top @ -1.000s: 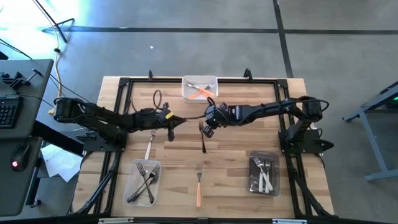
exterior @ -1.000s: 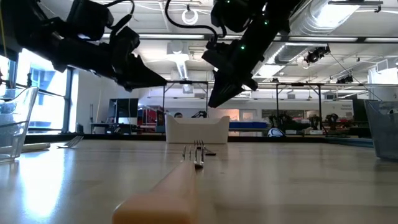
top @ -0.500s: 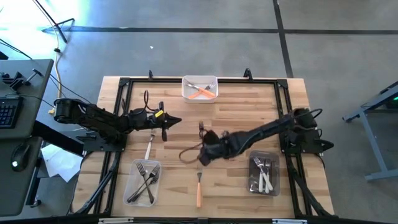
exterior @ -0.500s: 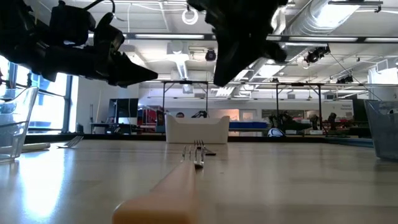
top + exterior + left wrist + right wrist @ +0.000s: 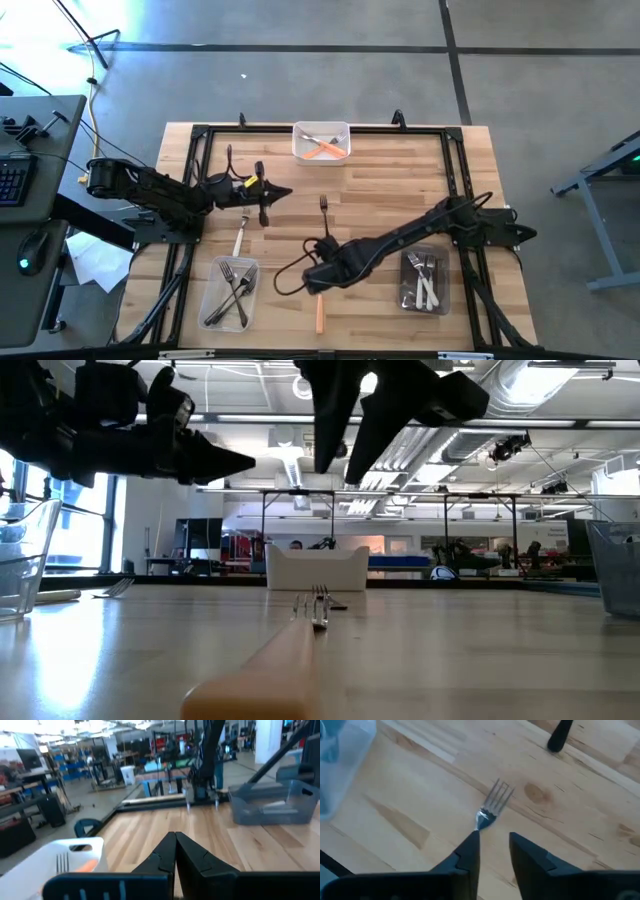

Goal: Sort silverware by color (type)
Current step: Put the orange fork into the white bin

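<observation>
While we watched: right gripper hung over orange fork, parted, empty.
Fork axis: we saw it running near-to-far on the table, tines toward jaws.
Left gripper: pressed together, farther.

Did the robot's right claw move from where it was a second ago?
Yes. The right gripper has left the dark fork near the white tray and come toward the table's near edge, now over the orange fork, jaws apart.

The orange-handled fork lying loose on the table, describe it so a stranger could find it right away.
Start at the wooden table's near edge, midway between the two clear trays. The orange-handled fork lies there loose, its head under the right claw. The other loose forks have a dark or a white handle.
</observation>
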{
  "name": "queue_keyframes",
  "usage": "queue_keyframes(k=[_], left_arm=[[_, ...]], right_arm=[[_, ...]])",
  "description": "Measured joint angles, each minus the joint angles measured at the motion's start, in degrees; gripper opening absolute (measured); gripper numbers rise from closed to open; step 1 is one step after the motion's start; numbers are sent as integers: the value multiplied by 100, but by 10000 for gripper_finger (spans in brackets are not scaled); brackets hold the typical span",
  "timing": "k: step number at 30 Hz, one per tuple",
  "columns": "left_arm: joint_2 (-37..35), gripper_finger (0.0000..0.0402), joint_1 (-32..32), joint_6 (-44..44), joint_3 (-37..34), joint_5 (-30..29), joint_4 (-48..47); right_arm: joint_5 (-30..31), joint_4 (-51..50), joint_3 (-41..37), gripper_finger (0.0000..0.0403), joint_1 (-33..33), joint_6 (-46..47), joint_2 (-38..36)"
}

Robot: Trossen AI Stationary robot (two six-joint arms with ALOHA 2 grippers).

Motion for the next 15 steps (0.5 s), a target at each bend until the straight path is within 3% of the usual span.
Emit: queue_keyframes(k=[5,8,15], left_arm=[[0,0,0,-307,0,46,246],[0,0,0,-437,-11,390,171],[0,0,0,-282,-578,505,509]], right_arm=[[-197,65,-7,122,-58,409,13],[-322,214,-7,135,-63,609,50],[-340,520,-12,146,84,1271,370]])
